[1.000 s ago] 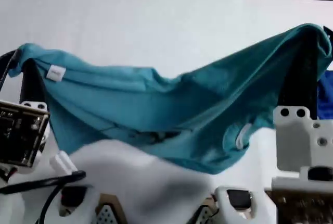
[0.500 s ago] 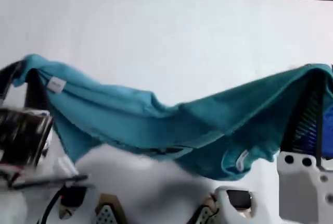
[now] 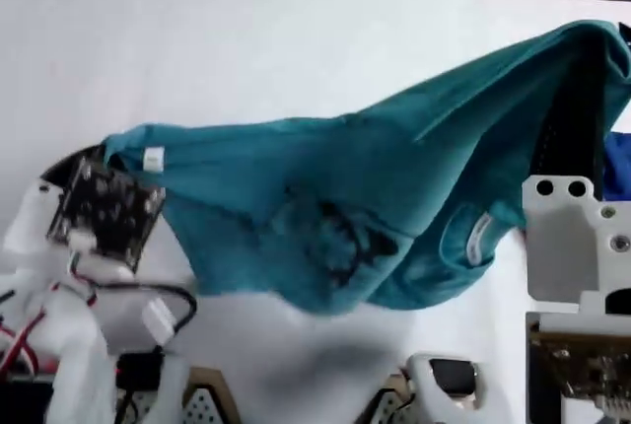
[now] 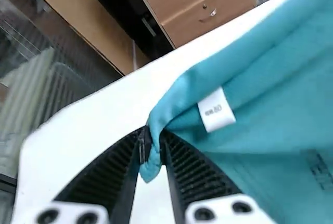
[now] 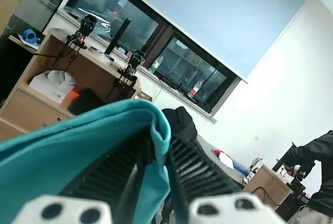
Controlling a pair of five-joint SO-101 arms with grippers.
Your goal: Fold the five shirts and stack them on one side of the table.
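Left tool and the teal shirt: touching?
Touching. The left wrist view shows the left tool shut on a corner of the teal shirt, with the fabric pinched in it and poking out below.

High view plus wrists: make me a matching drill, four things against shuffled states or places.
1. shirt
2. left gripper
3. right gripper
4. blue cloth

A. at the high view's right edge
B. shut on the corner by the white tag
C. stretched between both grippers
D. shut on a fold, windows behind

Pairs: 1-C, 2-B, 3-D, 4-A
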